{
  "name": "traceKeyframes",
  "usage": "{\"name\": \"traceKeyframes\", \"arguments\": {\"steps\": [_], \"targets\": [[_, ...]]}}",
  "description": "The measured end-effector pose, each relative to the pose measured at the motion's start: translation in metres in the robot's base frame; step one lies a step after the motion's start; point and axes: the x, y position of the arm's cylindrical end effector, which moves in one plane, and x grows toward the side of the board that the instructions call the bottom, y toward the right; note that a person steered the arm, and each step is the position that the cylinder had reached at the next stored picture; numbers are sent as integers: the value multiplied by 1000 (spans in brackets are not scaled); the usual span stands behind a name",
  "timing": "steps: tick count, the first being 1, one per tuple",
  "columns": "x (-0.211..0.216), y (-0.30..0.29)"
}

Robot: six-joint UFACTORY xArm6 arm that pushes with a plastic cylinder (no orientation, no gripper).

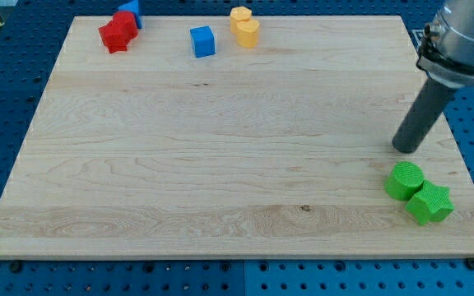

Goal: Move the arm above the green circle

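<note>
The green circle (404, 180) lies near the view's bottom right corner of the wooden board (220, 156). A green star-shaped block (430, 203) touches it on its lower right. My tip (405, 150) rests on the board just above the green circle in the view, a short gap away. The dark rod rises from there up to the right, into the arm at the view's top right corner.
At the view's top left are a red star-shaped block (118, 33) and a blue block (131, 11) behind it. A blue cube (202, 41) and two touching yellow blocks (244, 27) lie along the top edge.
</note>
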Motion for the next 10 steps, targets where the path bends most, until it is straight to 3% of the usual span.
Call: {"name": "traceKeyframes", "arguments": {"steps": [6,10], "targets": [[-21,-12],[-9,-12]]}}
